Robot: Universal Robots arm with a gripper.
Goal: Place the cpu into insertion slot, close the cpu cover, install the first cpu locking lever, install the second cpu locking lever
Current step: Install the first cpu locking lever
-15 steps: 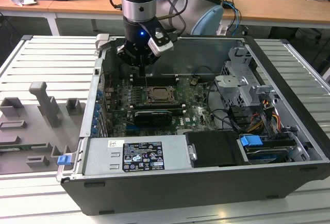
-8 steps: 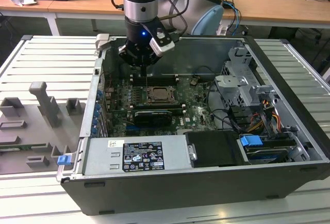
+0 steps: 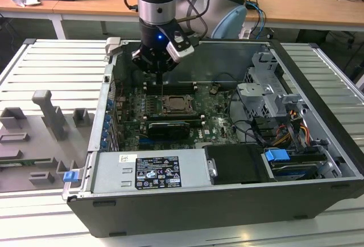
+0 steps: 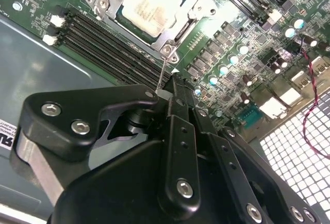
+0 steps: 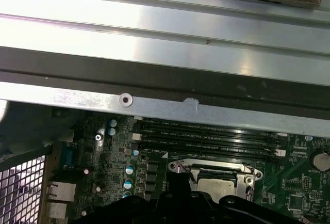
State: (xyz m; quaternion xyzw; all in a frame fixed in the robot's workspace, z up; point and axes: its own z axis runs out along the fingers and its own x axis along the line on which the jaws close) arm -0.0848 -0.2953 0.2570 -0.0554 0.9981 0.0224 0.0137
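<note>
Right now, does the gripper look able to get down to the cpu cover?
Probably yes. The gripper hangs just above the cpu cover in the open case, and only a thin raised locking lever stands between them; the cover lies flat around the cpu.

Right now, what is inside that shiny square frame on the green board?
Inside the cpu cover lies the cpu, its pale face showing through the cut-out. The insertion slot underneath is hidden by the chip and frame.

We see a square cpu (image 4: 146,8) with a pale, brushed metal face, framed by a shiny silvery metal cpu cover (image 4: 181,20). The black gripper (image 4: 172,87) looks like matt, smooth plastic with bright steel screws. The green motherboard (image 3: 213,116) is glossy, and the grey ribbed metal tabletop (image 3: 51,70) is dull.
</note>
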